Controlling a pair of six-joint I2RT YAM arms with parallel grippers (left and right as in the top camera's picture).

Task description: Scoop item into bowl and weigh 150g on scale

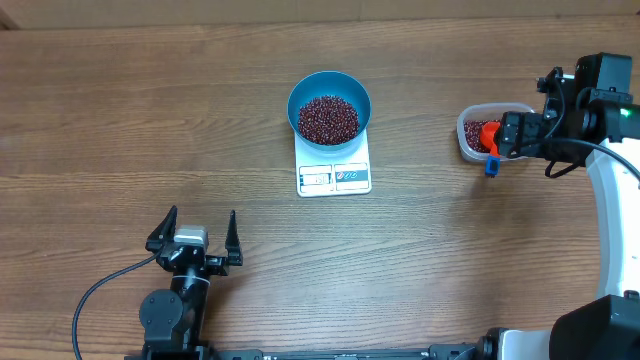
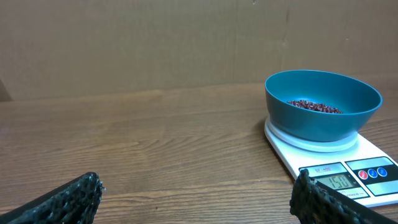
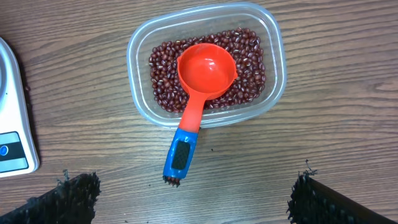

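The blue bowl (image 1: 302,92) stands on the white scale (image 1: 335,177) at the table's middle, with a heap of maroon beans (image 1: 328,118) in it. From the left wrist, the bowl (image 2: 323,124) holds the beans (image 2: 314,106) and the scale (image 2: 287,151) shows a number on its display. My left gripper (image 1: 198,228) is open near the front edge, well short of the scale, its jaws (image 2: 196,202) wide apart over bare wood. My right gripper (image 1: 507,135) hangs open above the tub, holding nothing (image 3: 196,202).
A clear plastic tub (image 3: 278,68) at the right holds more beans (image 3: 252,56). An orange scoop (image 3: 206,71) with a blue handle (image 3: 181,152) lies in it, the handle resting over the tub's rim. The scale's corner (image 3: 12,112) shows at the left.
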